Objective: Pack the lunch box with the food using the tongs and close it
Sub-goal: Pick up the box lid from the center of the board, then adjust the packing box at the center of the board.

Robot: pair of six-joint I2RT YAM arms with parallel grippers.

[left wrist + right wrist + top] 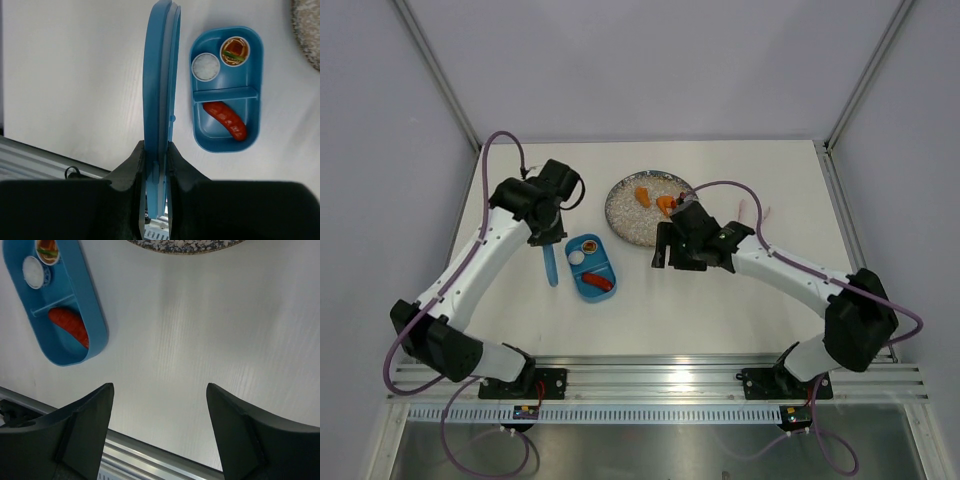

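White table point(720, 300): blue lunch box point(607, 263) left of centre, speckled plate point(620, 215) beyond it toward the far edge, pale tongs point(757, 212) further right.

Open blue lunch box point(250, 77), sausage point(226, 120) inside

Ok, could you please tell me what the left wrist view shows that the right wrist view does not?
Only the left wrist view: the blue lid, seen edge-on and clamped in the shut left gripper.
Only the right wrist view: the open right gripper, holding nothing, over bare table.
Both: the lunch box, uncovered, with the red sausage in one compartment and two small bowls of food in the other, plus an edge of the speckled plate.
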